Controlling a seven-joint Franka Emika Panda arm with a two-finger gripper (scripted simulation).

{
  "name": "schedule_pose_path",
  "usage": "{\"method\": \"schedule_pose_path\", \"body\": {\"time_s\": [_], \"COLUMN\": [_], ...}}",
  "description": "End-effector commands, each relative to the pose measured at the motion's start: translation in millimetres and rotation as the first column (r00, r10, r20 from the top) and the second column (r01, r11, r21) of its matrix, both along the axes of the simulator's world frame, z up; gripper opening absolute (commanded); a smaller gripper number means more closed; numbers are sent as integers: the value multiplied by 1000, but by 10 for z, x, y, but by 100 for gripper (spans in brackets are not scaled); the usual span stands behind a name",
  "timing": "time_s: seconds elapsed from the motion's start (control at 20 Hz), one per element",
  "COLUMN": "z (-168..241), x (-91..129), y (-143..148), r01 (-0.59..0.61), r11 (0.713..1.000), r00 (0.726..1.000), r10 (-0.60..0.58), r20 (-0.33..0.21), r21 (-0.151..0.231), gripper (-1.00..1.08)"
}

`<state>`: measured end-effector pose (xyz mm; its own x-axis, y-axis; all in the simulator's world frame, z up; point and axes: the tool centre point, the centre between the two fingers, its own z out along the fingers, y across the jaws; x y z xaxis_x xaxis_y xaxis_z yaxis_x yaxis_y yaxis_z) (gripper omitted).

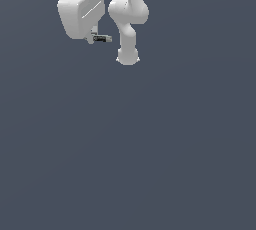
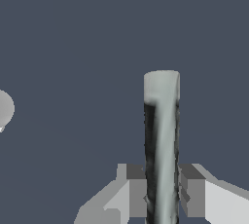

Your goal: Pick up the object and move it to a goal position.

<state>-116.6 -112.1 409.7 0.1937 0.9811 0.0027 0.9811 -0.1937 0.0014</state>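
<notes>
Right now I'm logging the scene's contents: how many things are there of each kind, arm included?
Robot arm: 1, white
Claw: 1, its fingers shut on the marker
Marker-like cylinder: 1, grey-silver with dark markings
Total: 3

Simulated scene: white arm (image 1: 128,19), featureless grey backdrop.
</notes>
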Motion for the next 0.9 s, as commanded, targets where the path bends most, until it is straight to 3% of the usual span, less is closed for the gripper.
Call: {"method": "schedule_pose_path", "body": {"time_s": [0.0,0.4,0.85], "z": [205,620,711], "x": [-30,-66,-61], "y": [-56,-180,-209], "r01": [0,2,2], "r11": [1000,1000,1000], "r00": [1000,1000,1000], "r10": [0,-2,-2], "r20": [-1,-2,-2], "r21": [0,-2,-2], "gripper": [-100,-100,-100]}}
